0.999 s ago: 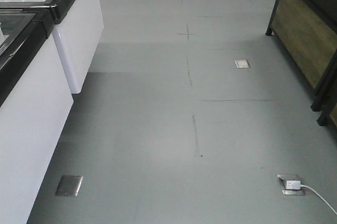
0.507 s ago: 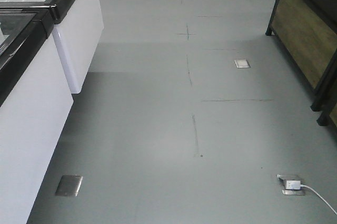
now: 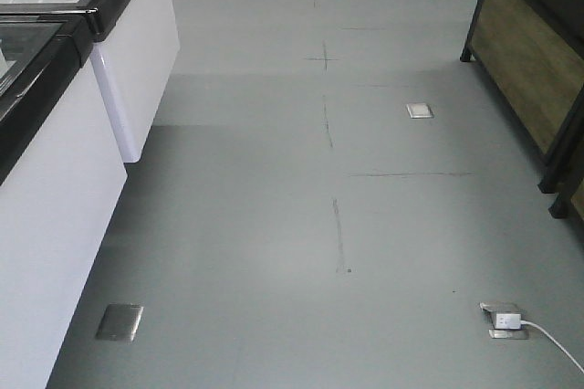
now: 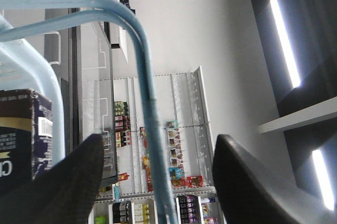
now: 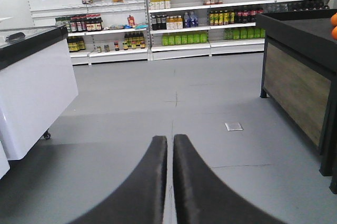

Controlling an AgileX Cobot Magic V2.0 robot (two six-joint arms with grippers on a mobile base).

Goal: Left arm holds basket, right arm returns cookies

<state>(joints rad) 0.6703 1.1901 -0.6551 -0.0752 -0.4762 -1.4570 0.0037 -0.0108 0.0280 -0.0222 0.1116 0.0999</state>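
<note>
Two fingers of our left gripper (image 4: 158,139) stand wide apart around the basket (image 4: 142,71) handle, cookies (image 4: 21,129) beside one finger; our right gripper (image 5: 170,141) points level, fingers together.

A grey floor (image 3: 274,225) bears thin dark lines and flush metal socket plates (image 3: 419,110), one holding a white plug (image 3: 507,320). White chest freezers (image 3: 55,215) stand left and a wood-panelled black stand (image 3: 525,69) right. Stocked white shelves (image 5: 200,24) line the far wall.
</note>
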